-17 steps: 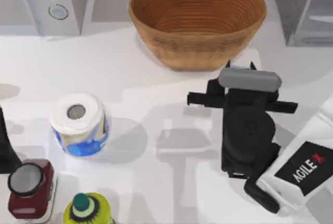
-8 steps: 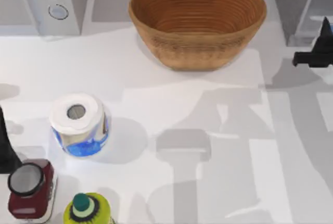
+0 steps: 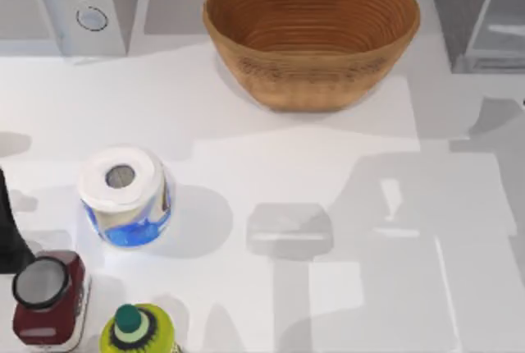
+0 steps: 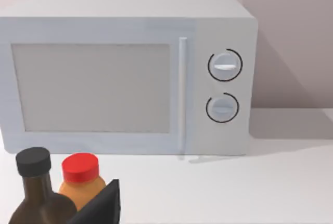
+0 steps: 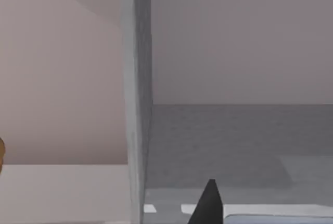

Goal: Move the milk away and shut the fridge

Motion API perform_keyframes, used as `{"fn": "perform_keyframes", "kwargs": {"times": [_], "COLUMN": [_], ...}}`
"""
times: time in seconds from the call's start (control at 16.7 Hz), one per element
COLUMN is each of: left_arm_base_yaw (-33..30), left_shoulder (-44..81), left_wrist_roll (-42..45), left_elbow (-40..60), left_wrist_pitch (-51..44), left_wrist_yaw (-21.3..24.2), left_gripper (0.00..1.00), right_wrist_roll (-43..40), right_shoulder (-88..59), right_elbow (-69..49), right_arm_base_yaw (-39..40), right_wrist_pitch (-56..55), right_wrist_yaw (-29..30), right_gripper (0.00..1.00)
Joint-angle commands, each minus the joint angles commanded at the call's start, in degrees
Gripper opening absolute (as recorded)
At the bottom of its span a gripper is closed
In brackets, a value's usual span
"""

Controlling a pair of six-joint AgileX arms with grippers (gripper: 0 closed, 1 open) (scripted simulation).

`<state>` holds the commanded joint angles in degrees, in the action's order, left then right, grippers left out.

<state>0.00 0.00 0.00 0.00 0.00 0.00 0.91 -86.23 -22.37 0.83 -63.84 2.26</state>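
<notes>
The fridge (image 3: 459, 8) stands at the table's far right corner, with dark speckled sides and a paler panel (image 3: 502, 16). In the right wrist view a vertical grey edge of the fridge (image 5: 136, 99) is close ahead, with a grey inner wall and floor beside it. A dark part of my right gripper (image 5: 206, 206) rises just in front of that floor. The top edge of the milk shows at the bottom of that view, held in my right gripper. My left arm (image 3: 6, 230) is parked at the table's left edge, and a dark part of my left gripper (image 4: 101, 206) points toward the appliance with two knobs.
A brown wicker basket (image 3: 312, 33) sits at the far middle. The grey appliance with two round knobs (image 3: 74, 0) is far left. A white-and-blue paper roll (image 3: 123, 197), a red jar (image 3: 45, 295) and a green-capped bottle (image 3: 138, 332) stand front left. Two bottles (image 4: 78, 182) stand before the appliance.
My right arm has swung from the table's middle right toward the far right and left the top view. Everything else on the table stays put.
</notes>
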Motion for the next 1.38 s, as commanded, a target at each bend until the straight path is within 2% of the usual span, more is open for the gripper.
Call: {"fn": "perform_keyframes", "kwargs": {"times": [0.24,0.42,1.02,1.38], "left_arm_base_yaw": [0.00,0.00,0.00,0.00], "left_shoulder": [0.00,0.00,0.00,0.00], "left_wrist_roll": [0.00,0.00,0.00,0.00], "left_elbow": [0.00,0.00,0.00,0.00], "left_wrist_pitch": [0.00,0.00,0.00,0.00], "left_wrist_yaw": [0.00,0.00,0.00,0.00], "left_gripper": [1.00,1.00,1.00,1.00], "right_wrist_roll": [0.07,-0.06,-0.66,-0.69], "right_shoulder": [-1.00,-6.78,-40.87,-45.10], "right_elbow": [-1.06,-6.84,-45.23,-49.53], "right_arm_base_yaw": [-0.01,-1.60,-11.05,-12.46], "right_wrist_pitch": [-0.11,0.28,5.82,7.09], "right_wrist_yaw": [-0.15,-1.94,-11.67,-13.16], "right_gripper": [0.00,0.00,0.00,0.00]}}
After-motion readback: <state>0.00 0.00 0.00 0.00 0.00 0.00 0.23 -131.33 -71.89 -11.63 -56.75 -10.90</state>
